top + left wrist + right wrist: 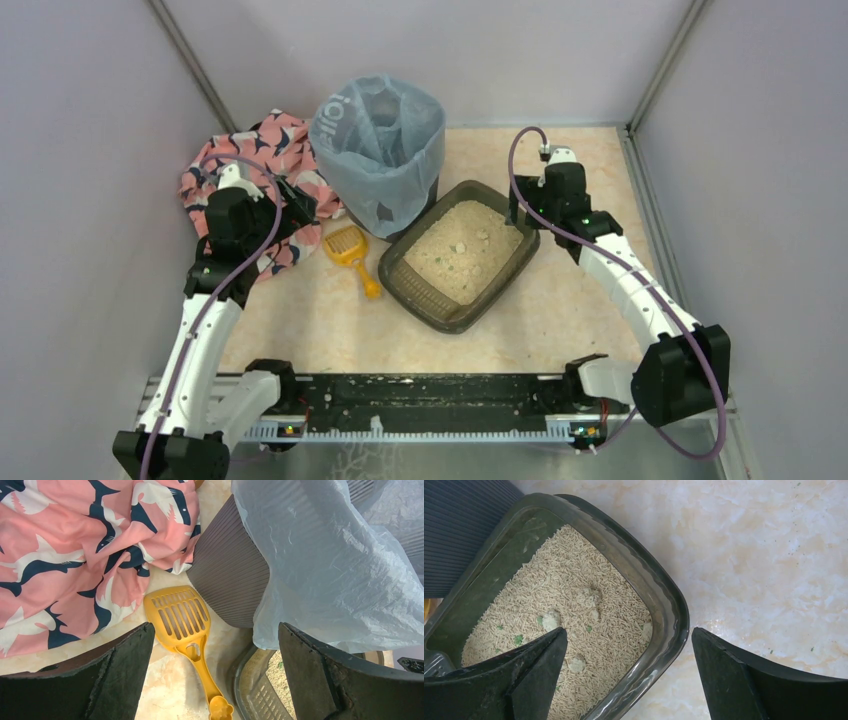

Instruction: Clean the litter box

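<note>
The litter box (426, 299) is a shallow dark tray of beige litter at mid-table, set at a slant. Pale clumps (589, 596) and green specks lie in the litter. My right gripper (518, 208) hovers open over the box's far right corner; in the right wrist view my right gripper (629, 630) straddles the rim of the litter box (664, 600), holding nothing. A yellow slotted scoop (352, 255) lies on the table left of the box. My left gripper (300, 205) is open above and behind it. In its wrist view my left gripper (215, 630) frames the scoop (177, 615) and a corner of the litter box (260, 690).
A tall ribbed bin (380, 150) lined with a light blue bag stands just behind the box, touching its far left side. A pink cloth with a dark shark print (255, 165) is bunched at the far left. Grey walls close in both sides and the back.
</note>
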`<state>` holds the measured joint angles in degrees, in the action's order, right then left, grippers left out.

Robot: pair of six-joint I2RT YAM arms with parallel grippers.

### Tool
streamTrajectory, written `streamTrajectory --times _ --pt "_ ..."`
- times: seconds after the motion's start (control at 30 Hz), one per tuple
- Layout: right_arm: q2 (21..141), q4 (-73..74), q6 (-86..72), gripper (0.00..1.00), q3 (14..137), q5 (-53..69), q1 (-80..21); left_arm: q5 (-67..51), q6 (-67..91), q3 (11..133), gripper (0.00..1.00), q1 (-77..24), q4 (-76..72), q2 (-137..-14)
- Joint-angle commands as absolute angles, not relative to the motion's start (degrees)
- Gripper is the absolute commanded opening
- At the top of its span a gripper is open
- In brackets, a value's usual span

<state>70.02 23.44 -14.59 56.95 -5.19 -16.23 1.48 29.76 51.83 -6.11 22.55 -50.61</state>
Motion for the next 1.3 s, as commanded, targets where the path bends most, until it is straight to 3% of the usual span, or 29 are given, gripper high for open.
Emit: streamTrajectory --times 0.0,0.3,0.43,0.53,0.73,0.93,1.27 --pt "69.45 21.87 -14.68 0.95 58.11 -5.76 -16.26 1.65 29.44 53.26 0.99 -6.15 22.85 -49.88" --pt "69.3 22.88 -17.46 0.94 58.45 -8.28 -16.26 2.23 29.35 52.96 0.99 -6.15 22.76 -50.01" --pt "69.79 24.28 -19.72 0.83 59.34 -10.17 -16.26 1.93 28.31 52.1 0.99 -6.15 22.39 -49.81" --pt "70.22 26.05 -19.99 0.83 60.27 -11.66 -16.26 0.33 27.74 50.04 0.99 -6.15 21.23 -49.2" --pt "69.87 27.94 -19.89 0.87 58.96 -12.62 -16.26 -17.36 36.26 43.58 0.97 -6.99 15.43 -49.41" --pt "69.57 29.87 -19.83 0.9 57.55 -14.63 -19.98 -6.81 32.89 41.9 0.98 -17.08 17.35 -48.36" --pt "68.21 29.88 -23.35 0.9 53.34 -13.25 -24.23 -6.25 29.95 39.69 0.96 -28.91 18.0 -51.88"
